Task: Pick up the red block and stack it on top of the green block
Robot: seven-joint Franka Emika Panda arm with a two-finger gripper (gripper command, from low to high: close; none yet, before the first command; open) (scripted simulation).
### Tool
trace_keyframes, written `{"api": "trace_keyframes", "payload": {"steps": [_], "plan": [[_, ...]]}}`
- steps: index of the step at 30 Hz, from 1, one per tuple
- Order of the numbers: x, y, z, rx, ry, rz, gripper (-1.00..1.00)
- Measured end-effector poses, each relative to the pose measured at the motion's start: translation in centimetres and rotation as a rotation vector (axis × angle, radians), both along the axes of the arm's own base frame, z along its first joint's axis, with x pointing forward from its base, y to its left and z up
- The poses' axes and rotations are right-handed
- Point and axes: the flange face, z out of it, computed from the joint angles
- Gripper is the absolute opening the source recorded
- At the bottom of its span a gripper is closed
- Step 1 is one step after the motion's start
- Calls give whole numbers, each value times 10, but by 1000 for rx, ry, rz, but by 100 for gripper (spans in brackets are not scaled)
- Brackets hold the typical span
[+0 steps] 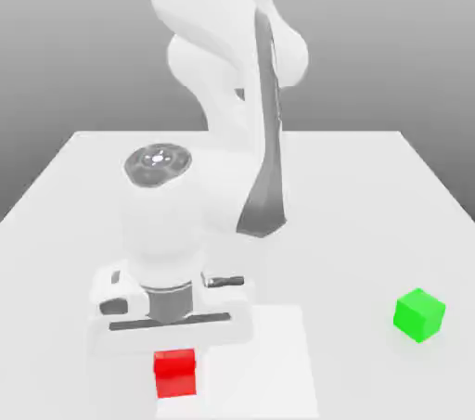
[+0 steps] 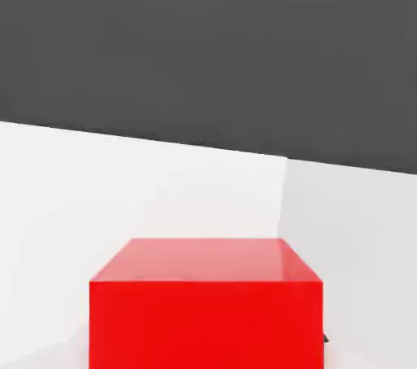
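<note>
So the biggest thing here is the smooth, pale grey-white counter (image 1: pixel 343 196), running back to a straight far edge with sharp-looking corners. Next up is the glossy white robot arm (image 1: pixel 204 1) with dark grey trim, coming in from the top of the exterior view and bending down toward the exterior view's left. Below that there's a flat, bright white four-sided patch (image 1: pixel 264 367) on the counter, partly hidden behind the hand.

The arm ends in a chunky white hand with a long dark slot across it, and its fingers (image 1: pixel 175 374) are closed on the small, plain red cube (image 1: pixel 175 385). The cube sits right under the hand, toward the exterior view's left; I can't tell if its underside is touching anything. In the hand view it's big and close, with one flat face and the paler top showing.

The small, plain green cube (image 1: pixel 418 315) is over on the exterior view's right, resting on the counter well apart from the red one. It's turned so a corner faces the camera, and nothing's stacked on it.
</note>
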Motion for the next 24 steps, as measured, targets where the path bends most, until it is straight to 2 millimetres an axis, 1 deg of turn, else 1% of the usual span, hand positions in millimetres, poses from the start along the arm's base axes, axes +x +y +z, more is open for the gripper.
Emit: {"api": "trace_keyframes", "payload": {"steps": [2,5,6,8,10,12,14,16,19,23,24], "plan": [[1,0,18,0,0,0,-100],[0,1,52,1,0,0,-100],[1,12,59,2,0,3,-100],[3,48,66,4,-1,11,-100],[2,89,70,6,0,22,-100],[-3,133,75,7,0,37,-100],[-13,178,79,8,0,59,-100],[-27,221,83,8,1,80,-100],[-55,279,89,6,1,103,-100],[-102,345,96,3,0,126,-100],[-114,359,94,2,-1,137,-100]]}}
